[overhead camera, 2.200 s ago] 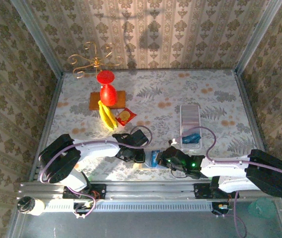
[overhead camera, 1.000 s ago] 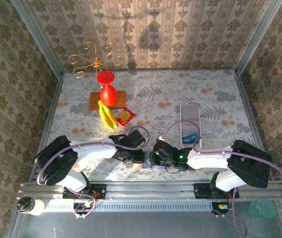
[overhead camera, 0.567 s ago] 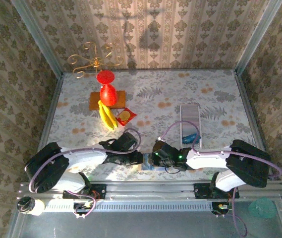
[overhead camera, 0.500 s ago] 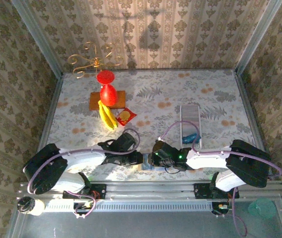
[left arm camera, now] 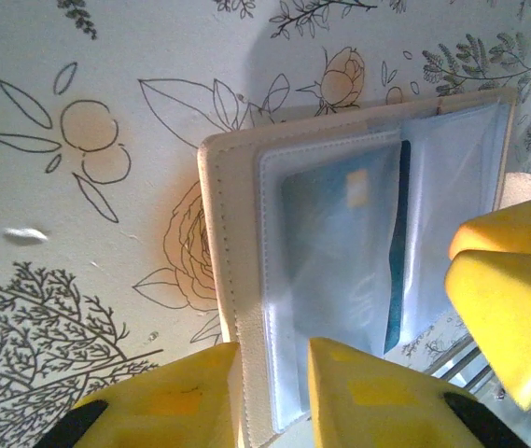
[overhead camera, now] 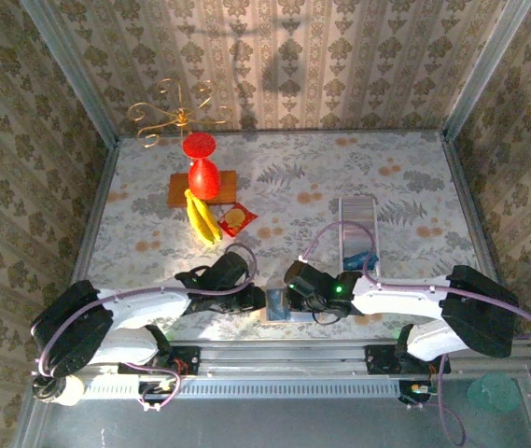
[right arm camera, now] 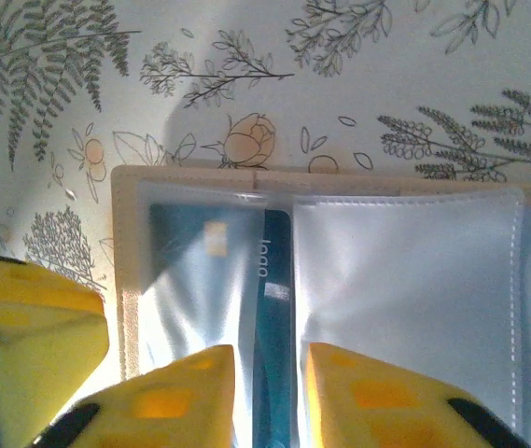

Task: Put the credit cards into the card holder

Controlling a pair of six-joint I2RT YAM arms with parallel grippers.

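Patterned wallpaper boxes in the flowered counter (overhead camera: 293, 177), and all the action sits at its near edge. A couple of seconds back the two arms stood a little apart there, with a blue rectangle showing plainly between them. Since then the left arm has stretched low, its elbow dropping toward the rail, and from above the two hands are still a little apart over the spot.

The card holder (left arm camera: 216, 280) lies open and flat between them, clear pockets facing up. The left fingers (left arm camera: 176, 401) are a little open astride its tan border, which runs up between them, and are not yet pinning it in place. One blue card (right arm camera: 272, 299) sits mostly inside the end clear pocket (right arm camera: 190, 308), with a darker strip left proud of the pocket mouth. The right fingers (right arm camera: 368, 401) are drawn close on either side of that strip but are not yet pinching it.

My reading is that the first card is nearly seated and needs only a short push further under the plastic. A crumpled blue packet (overhead camera: 360, 259) lies on the ribbed tray (overhead camera: 357, 217), well apart from the holder.
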